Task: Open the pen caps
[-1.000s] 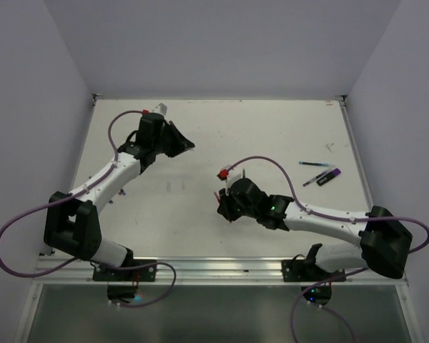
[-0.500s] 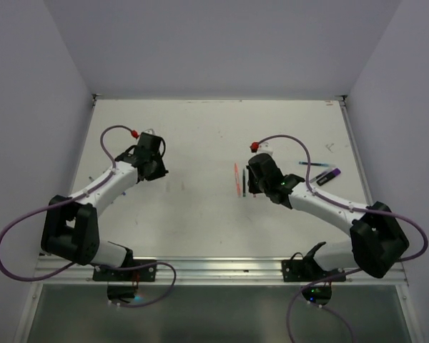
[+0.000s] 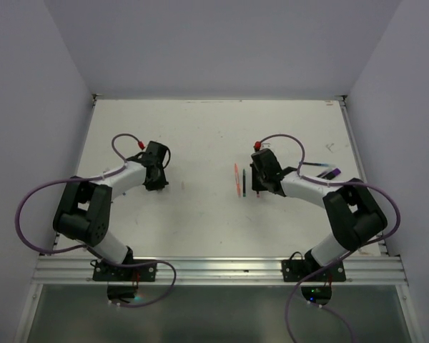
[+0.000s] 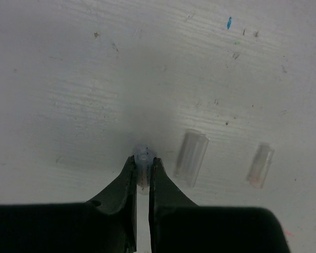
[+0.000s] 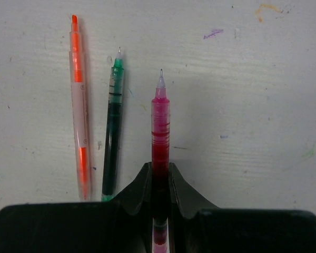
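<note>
White table (image 3: 200, 136) enclosed by plain walls (image 3: 222, 43) on three sides, with both arms reaching in from the near rail.

Left gripper (image 4: 142, 167): jaws almost closed, pinching a small whitish cap (image 4: 144, 154) between the fingertips, low over the table; actual contact with the surface cannot be judged. Two clear caps (image 4: 191, 158) lie flat just to its right, side by side but apart. Setting the held cap down beside them would keep the loose caps in one group.

Right gripper (image 5: 159, 171): jaws narrowed onto the barrel of a red pen (image 5: 160, 121), gripped low on its length so the bare needle tip points away across the table. A green pen (image 5: 114, 137) and an orange pen (image 5: 79, 116) lie parallel on its left, tips exposed, close together but not touching. The red pen is aligned with this row, which suggests it is being laid down as the third uncapped pen.

Further pens (image 3: 332, 172) rest near the right edge, partly hidden behind the right arm; whether they carry caps is unclear.

Clearance: the two grippers are well apart, with the loose clear caps and the orange and green pens between them. The pen row sits mid-table, far from every edge. The right arm's nearest obstacle is the green pen, just beside its left finger.
</note>
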`<state>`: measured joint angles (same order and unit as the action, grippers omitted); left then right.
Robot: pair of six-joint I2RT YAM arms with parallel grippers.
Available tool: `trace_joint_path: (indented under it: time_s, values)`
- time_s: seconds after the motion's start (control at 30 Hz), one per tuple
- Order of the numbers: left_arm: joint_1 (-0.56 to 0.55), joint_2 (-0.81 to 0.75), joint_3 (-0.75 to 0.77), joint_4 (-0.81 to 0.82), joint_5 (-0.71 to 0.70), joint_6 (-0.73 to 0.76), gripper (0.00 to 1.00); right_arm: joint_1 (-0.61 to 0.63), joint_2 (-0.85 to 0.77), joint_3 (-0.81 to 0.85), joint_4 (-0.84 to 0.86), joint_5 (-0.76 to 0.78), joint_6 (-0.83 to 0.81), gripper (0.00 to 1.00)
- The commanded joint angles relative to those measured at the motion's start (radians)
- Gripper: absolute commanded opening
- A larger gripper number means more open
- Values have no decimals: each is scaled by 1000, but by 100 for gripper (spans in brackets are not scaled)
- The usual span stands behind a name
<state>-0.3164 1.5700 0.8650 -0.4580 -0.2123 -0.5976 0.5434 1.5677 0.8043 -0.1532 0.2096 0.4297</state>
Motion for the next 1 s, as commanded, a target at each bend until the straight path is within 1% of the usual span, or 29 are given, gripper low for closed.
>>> trace_joint_path:
  time_s: [0.0,0.07,0.13,0.3,0.4,0.47,0.5,0.6,0.77,0.8,0.97]
  values:
    - [0,33,2,65,-10,35,0,-20,18,22,76,-42,-14,6]
    - [0,50,2,71,-1,36,0,-28,34,19,89,-55,-14,8]
    - [0,55,2,81,5,33,0,-33,45,18,99,-64,-14,15]
    - [0,47,2,90,17,24,19,-40,66,10,130,-98,-11,21]
    - [2,44,-4,91,21,18,25,-43,87,16,139,-114,-6,25]
    - [0,41,-14,93,19,15,26,-43,97,21,138,-125,-5,25]
    - [0,36,-17,93,16,15,29,-43,97,21,141,-127,-2,28]
    - [0,25,-27,91,8,7,34,-45,92,21,142,-130,-2,30]
    - [0,-8,-37,75,-19,-5,38,-46,69,26,124,-119,-9,35]
    - [0,-25,-35,68,-22,-7,40,-46,61,33,107,-113,-14,38]
    - [0,-109,6,-5,-97,-11,45,-49,40,70,32,-96,-39,40]
